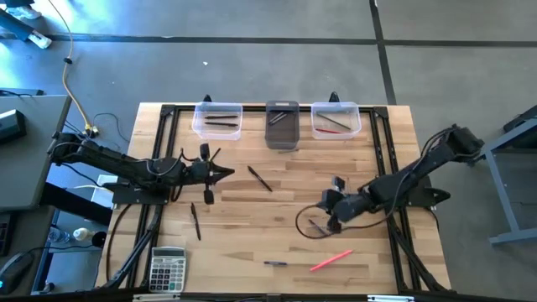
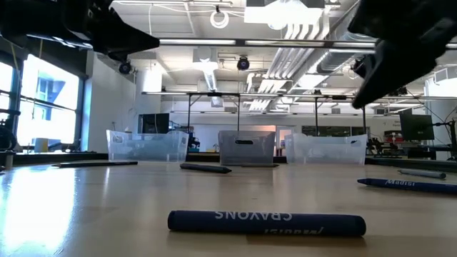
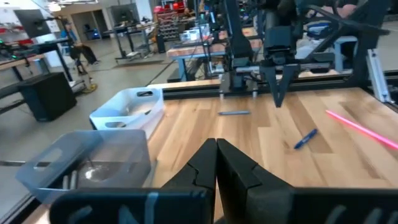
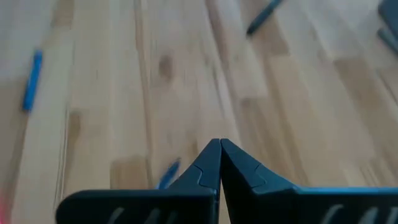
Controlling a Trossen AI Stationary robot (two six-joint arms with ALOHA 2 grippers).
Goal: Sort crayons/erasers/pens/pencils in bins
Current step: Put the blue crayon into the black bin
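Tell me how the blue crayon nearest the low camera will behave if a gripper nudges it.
The crayon looks round and lies flat on the bare table, so it would probably roll. It seems short and stiff, likely light. Its paper wrapper may give some grip.

The left arm reaches in from the table's left edge, stretched nearly flat toward the middle, and its left gripper (image 1: 225, 174) points inward with both fingers pressed tight together, nothing between them. The right arm comes from the middle of the right edge, elbow raised, forearm angling down and inward. Its right gripper (image 1: 332, 225) hangs low over the boards, tilted downward, fingers (image 4: 219, 163) sealed into a single point and empty. The two grippers sit well apart.
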